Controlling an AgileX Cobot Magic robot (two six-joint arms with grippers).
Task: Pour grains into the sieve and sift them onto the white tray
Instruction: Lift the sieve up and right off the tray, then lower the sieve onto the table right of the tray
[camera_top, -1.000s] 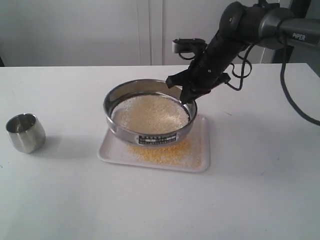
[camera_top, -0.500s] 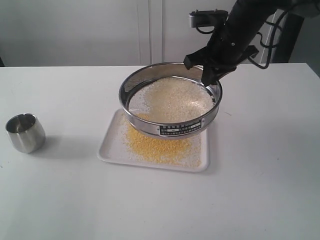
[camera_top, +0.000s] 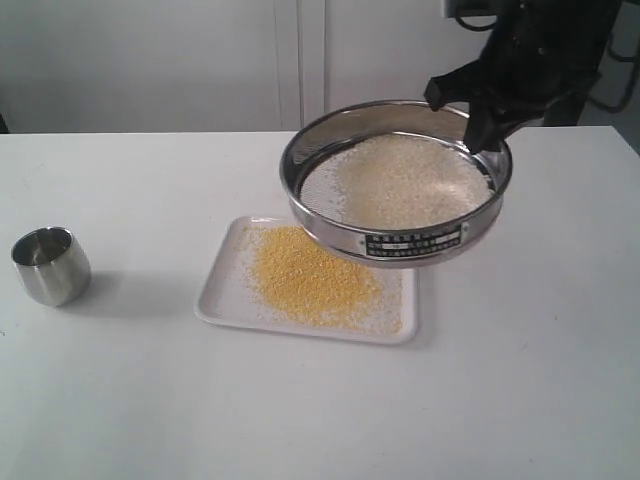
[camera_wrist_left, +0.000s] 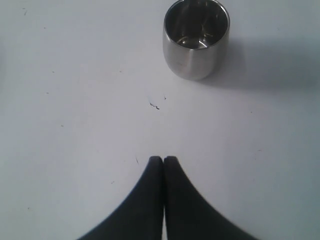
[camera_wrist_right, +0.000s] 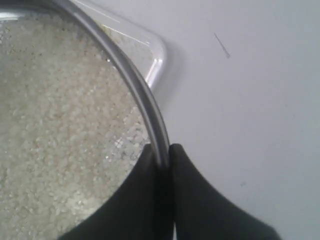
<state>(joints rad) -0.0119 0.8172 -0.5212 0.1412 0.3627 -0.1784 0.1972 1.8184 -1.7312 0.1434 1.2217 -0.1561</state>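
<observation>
White tabletop (camera_top: 120, 390) holds the white tray (camera_top: 222, 300), with yellow grains (camera_top: 305, 280) on it. Right fingers (camera_wrist_right: 200, 210) pinch the rim of the sieve (camera_top: 340, 235), up in the air. It spreads out in front of them; the tray lies lower, past its other edge. Left fingers (camera_wrist_left: 145, 200) are pressed together, empty.

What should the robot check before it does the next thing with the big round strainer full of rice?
1. The right gripper pinches the sieve rim: ok.
2. The sieve hangs above the white tray: not ok, it is mostly off to one side.
3. The yellow granules lie inside the tray: ok.
4. The whitish grains rest in the sieve: ok.
5. The left gripper is shut, empty and apart from the steel cup: ok.
6. No stray grains on the table: ok.
</observation>
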